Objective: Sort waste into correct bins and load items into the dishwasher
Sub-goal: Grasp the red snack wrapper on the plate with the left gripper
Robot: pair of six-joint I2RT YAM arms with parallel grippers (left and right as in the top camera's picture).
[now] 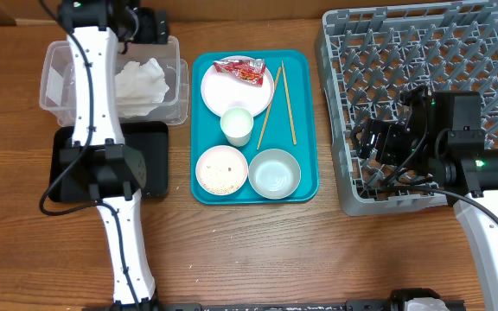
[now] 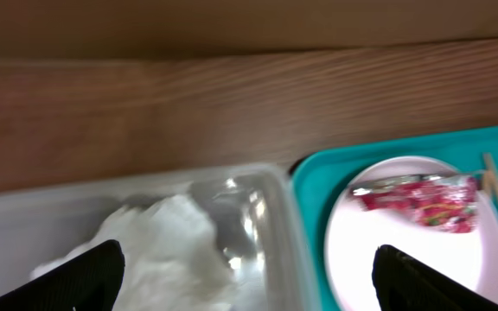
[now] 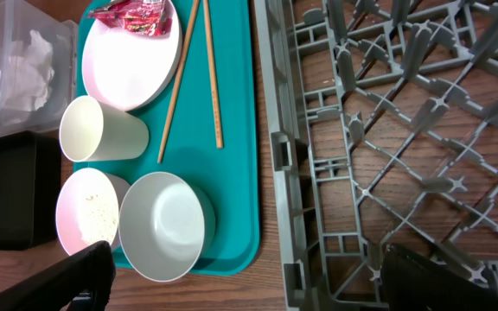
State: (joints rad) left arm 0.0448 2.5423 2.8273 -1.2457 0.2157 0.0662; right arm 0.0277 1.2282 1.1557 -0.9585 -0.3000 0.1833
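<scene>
One crumpled napkin (image 1: 141,82) lies in the one clear tub (image 1: 54,82), just under the left end effector (image 2: 249,276), whose fingers (image 2: 89,272) stand wide apart, released. Next to the tub sits one black tray (image 1: 154,160). The one teal tray (image 1: 305,121) carries one plate (image 1: 227,86) bearing one snack wrapper (image 1: 242,71), two chopsticks (image 1: 285,108), one cup (image 1: 237,126), one white bowl (image 1: 221,170) flecked with rice, and one plain white bowl (image 1: 274,173). The right end effector (image 3: 262,276), spread wide and grasping nothing, hangs over the left edge of the single dish rack (image 1: 405,52) on the table (image 1: 249,250).
</scene>
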